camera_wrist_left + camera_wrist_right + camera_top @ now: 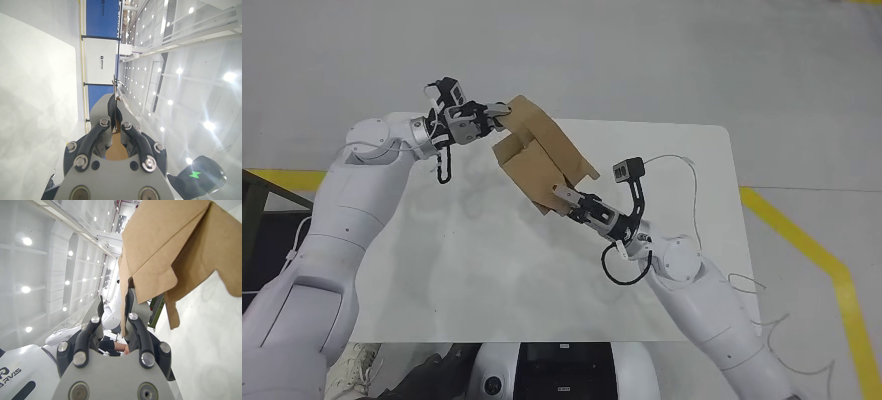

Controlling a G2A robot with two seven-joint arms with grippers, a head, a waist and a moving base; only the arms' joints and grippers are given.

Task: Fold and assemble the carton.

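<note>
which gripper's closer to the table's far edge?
Left. The left gripper sits over the far edge of the table, shut on the carton; the right gripper is over the table's middle.

There is one brown cardboard carton [547,150], partly folded, and one white rectangular table [492,275]. Two grey-and-black grippers are counted: one left gripper [502,116] at the far left, one right gripper [562,193] nearer, right of it

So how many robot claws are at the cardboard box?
2. The left gripper pinches the carton at its far edge; the right gripper is at its near edge, jaws open around the cardboard.
</note>
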